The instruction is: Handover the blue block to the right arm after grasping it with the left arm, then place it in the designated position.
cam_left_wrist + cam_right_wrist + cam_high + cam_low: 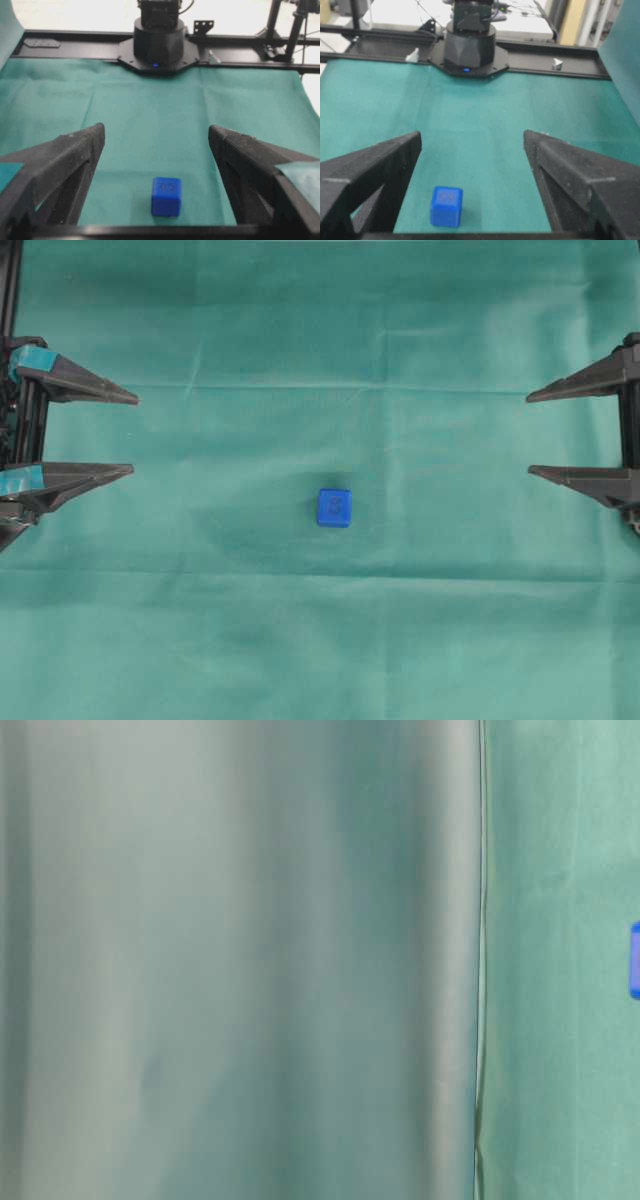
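Right now the left gripper point(135, 433) is waiting with its two teal-taped fingers spread far apart, holding nothing. Across from it, the right gripper point(528, 434) is also sitting wide apart with nothing in it. Between them, well apart from both, the blue block point(334, 507) is resting on the green cloth point(320, 640).

Cloth point(320, 330): green woven fabric, matt, creased with fold lines.
Blue block point(334, 507): smooth plastic look, slight sheen, rounded edges; faint dark mark on top face.
Left gripper point(133, 433) fingers: black, matt, grainy rough surface in the wrist view; teal tape point(35, 360) near their roots, smooth.
Right gripper point(528, 434) fingers: black, matt, same grainy texture.
Arm base point(158, 40): black, smooth, faintly glossy.
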